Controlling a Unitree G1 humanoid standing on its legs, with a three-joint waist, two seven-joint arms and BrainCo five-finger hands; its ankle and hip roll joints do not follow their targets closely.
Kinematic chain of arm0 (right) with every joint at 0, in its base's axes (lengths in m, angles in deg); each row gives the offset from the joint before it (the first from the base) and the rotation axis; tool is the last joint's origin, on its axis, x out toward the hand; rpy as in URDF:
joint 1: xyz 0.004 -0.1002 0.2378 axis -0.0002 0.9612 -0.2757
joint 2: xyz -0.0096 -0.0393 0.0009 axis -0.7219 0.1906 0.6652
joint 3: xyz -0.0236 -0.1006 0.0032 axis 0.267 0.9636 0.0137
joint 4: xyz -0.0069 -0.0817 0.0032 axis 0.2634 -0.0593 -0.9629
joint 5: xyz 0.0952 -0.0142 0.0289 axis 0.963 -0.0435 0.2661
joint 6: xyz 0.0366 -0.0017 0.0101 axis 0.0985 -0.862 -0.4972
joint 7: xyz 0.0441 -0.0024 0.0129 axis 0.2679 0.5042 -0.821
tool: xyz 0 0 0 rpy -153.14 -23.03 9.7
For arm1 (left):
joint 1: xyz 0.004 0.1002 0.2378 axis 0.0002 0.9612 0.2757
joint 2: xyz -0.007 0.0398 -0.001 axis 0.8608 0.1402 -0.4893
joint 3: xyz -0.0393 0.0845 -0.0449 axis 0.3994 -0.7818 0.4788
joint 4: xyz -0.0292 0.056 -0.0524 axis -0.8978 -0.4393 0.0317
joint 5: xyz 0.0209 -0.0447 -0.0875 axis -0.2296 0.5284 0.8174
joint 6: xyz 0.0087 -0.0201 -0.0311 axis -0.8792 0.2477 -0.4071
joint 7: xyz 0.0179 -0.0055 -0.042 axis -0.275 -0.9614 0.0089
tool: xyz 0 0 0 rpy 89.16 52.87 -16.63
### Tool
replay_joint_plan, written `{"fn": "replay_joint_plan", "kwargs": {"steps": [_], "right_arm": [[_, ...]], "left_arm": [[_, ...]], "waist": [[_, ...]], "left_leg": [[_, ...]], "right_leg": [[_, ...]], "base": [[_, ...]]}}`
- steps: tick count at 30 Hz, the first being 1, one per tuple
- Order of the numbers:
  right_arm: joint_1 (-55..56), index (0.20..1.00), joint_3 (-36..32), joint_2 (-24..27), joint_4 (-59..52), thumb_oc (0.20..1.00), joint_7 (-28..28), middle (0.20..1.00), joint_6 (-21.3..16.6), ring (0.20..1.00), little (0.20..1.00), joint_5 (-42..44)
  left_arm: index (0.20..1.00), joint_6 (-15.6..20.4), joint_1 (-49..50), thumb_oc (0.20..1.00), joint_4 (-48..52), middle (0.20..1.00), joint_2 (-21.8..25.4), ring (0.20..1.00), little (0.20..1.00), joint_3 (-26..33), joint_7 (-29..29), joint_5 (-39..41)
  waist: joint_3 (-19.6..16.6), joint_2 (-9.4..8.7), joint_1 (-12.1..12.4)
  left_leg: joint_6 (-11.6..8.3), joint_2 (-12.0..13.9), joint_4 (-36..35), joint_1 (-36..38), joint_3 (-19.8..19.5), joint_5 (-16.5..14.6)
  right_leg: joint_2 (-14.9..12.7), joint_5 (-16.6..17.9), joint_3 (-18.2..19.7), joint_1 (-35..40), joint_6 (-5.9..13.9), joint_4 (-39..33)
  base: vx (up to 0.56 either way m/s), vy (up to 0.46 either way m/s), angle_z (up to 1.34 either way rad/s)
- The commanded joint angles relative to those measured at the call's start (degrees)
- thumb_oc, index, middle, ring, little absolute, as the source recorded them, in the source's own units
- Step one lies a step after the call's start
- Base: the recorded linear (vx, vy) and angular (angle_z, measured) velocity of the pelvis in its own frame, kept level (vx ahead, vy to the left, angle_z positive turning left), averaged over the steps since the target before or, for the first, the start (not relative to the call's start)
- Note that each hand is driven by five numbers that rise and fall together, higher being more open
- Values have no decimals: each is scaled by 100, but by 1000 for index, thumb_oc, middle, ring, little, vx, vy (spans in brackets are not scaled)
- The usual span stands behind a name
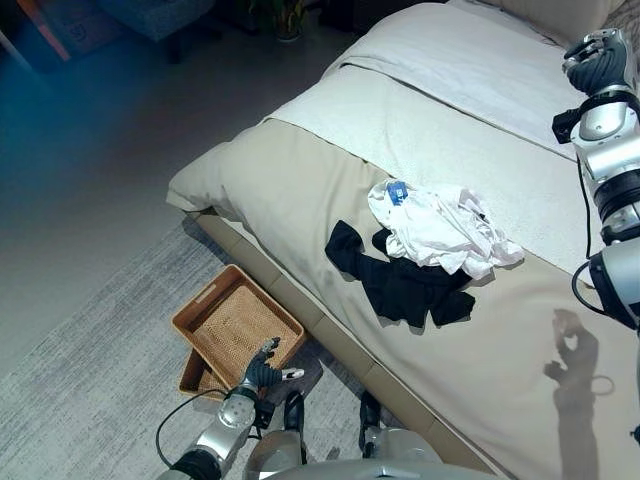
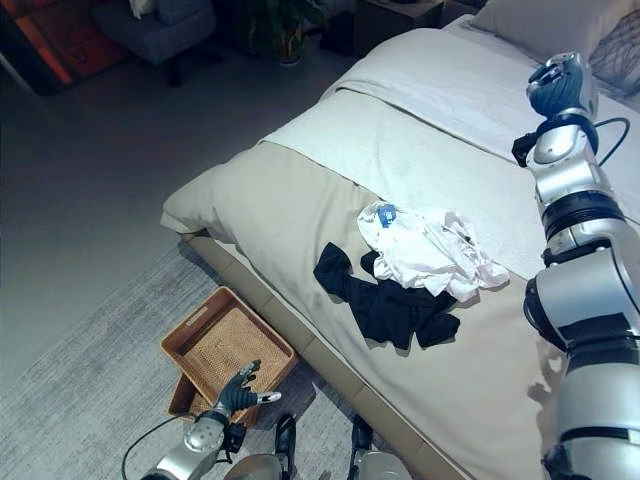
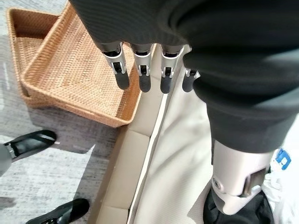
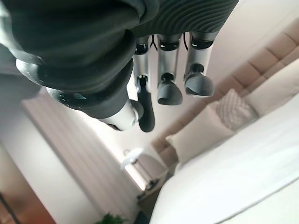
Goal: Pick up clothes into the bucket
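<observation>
- The clothes are shown on the bed (image 1: 300, 190): a white shirt (image 1: 440, 232) is piled partly over a black garment (image 1: 400, 282), both lying near the mattress edge that faces the floor.
- The basket (image 1: 238, 325), woven and shallow, is placed on the rug (image 1: 90, 390) just beside the bed base; a second, smaller tray (image 1: 196, 375) is seen tucked under its near end. Nothing is seen inside the basket.
- The left hand (image 1: 262, 372) is held low above the basket's near corner, its fingers (image 3: 142, 74) straight and relaxed, with nothing held.
- The right hand (image 2: 560, 85) is raised high over the far side of the bed, well apart from the clothes; its fingers (image 4: 169, 88) are mostly curled in and empty.
- Risk: because the two garments overlap, a grasp on the white shirt is likely to drag the black one partway, and it may be dropped over the bed edge onto the rug short of the basket.
- Risk: a loose sleeve may be left hanging over the low basket rim, since little wall is offered to contain cloth.
- Room: open bedding is available all around the pile for a descent from above; the gap between bed base and basket is narrow, so a carry is best passed over the mattress edge, clear of the left hand.
</observation>
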Motion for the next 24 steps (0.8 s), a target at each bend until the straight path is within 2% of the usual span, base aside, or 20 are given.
{"fn": "replay_joint_plan", "kwargs": {"steps": [1, 5, 6, 7, 17, 21, 24], "right_arm": [[-867, 200, 277, 270, -239, 200, 26, 200, -305, 200, 200, 105], [-759, 200, 307, 185, -359, 200, 70, 200, -291, 200, 200, 20], [-755, 470, 302, 185, -363, 470, 68, 470, -289, 470, 470, 18], [-590, 1000, 300, 111, -436, 1000, 81, 1000, -257, 1000, 1000, -89], [478, 1000, -76, -202, -178, 1000, 123, 1000, -64, 1000, 1000, -616], [728, 1000, -482, -361, -179, 1000, -180, 1000, -160, 1000, 1000, -430], [669, 1000, -516, -441, -107, 1000, -320, 1000, -181, 1000, 1000, -472]], "left_arm": [[1000, 121, -281, 1000, -106, 1000, 13, 1000, 1000, 16, 117, -64], [1000, 110, -327, 1000, -112, 1000, 20, 1000, 1000, 29, 108, -41], [1000, 109, -325, 1000, -110, 1000, 22, 1000, 1000, 29, 108, -41], [1000, 108, -353, 1000, -70, 1000, 44, 1000, 1000, 40, 113, -38], [1000, 63, -520, 1000, -336, 1000, -30, 1000, 1000, 123, 232, -57], [1000, 87, -543, 1000, -218, 1000, -42, 1000, 1000, 122, 377, 49], [1000, 106, -610, 1000, -282, 1000, -59, 1000, 1000, 82, 470, 118]], "waist": [[86, -423, -85], [173, -436, -82], [170, -438, -82], [273, -425, -72], [755, -302, 47], [1105, -127, 140], [1364, 13, 189]], "left_leg": [[-90, -92, 379, -138, -143, -243], [-82, -99, 419, -212, -142, -233], [-82, -99, 422, -216, -143, -233], [-72, -110, 463, -304, -169, -220], [-23, -207, 849, -946, -330, -194], [19, -284, 1173, -1359, -408, -240], [75, -376, 1489, -1752, -472, -309]], "right_leg": [[-344, -293, -104, 90, 368, 365], [-344, -279, -66, 3, 365, 411], [-344, -280, -66, -1, 365, 414], [-354, -276, -61, -99, 355, 470], [-463, -308, -48, -634, 309, 813], [-530, -436, 8, -1051, 248, 1232], [-622, -603, 8, -1530, 184, 1777]], "base": [[0, 0, 0], [-8, -1, 0], [-60, 0, -2], [-63, 2, -1], [-37, -7, 5], [-55, 27, 9], [-69, 45, 7]]}}
